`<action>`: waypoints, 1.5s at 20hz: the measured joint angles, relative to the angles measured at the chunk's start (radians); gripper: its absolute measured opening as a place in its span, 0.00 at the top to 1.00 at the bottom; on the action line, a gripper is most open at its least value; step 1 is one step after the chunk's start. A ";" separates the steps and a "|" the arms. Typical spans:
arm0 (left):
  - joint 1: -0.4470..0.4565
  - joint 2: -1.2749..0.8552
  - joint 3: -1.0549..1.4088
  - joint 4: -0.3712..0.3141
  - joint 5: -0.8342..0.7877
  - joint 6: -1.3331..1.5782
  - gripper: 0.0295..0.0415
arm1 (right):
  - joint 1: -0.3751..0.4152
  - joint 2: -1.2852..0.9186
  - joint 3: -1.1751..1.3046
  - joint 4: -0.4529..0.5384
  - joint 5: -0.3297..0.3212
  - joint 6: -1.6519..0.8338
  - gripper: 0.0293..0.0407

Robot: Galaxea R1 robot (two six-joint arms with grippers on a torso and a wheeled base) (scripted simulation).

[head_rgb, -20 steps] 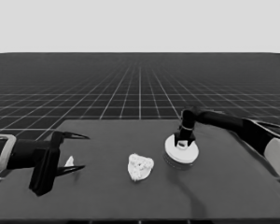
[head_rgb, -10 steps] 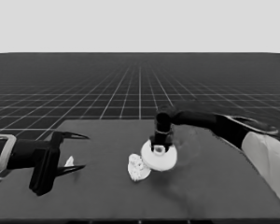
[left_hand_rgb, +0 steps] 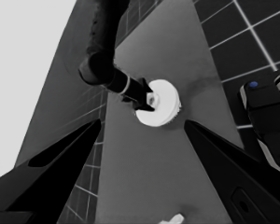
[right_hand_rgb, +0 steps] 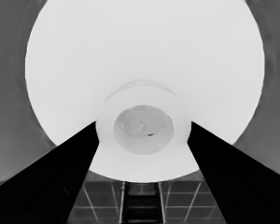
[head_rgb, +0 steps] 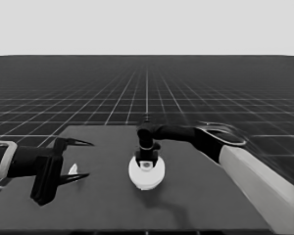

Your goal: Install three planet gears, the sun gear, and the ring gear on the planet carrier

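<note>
- We are seeing the right hand [head_rgb: 146, 157] gripping the raised hub of the larger round part [head_rgb: 146, 173], one finger [right_hand_rgb: 60, 182] on each side of it.
- The larger round part is sitting at the middle of the counter [head_rgb: 196, 205], toothed edges peeking out beneath its rim in the left wrist view.
- The left hand [head_rgb: 78, 159] is waiting over the counter's left end, fingers spread wide, a thin white piece [head_rgb: 73, 169] lying between them.

Gears and smaller round part, hidden beneath the larger round part [head_rgb: 146, 172].
</note>
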 joint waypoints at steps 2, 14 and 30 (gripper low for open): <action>0.000 0.000 0.000 0.000 0.000 0.000 0.25 | -0.023 0.005 -0.016 -0.020 0.008 -0.009 0.51; 0.000 0.000 0.000 0.000 0.000 0.000 0.25 | -0.035 0.007 -0.024 -0.029 0.012 0.027 0.51; 0.000 0.000 0.000 0.000 0.000 0.000 0.25 | -0.036 0.007 -0.023 -0.029 0.011 0.166 0.51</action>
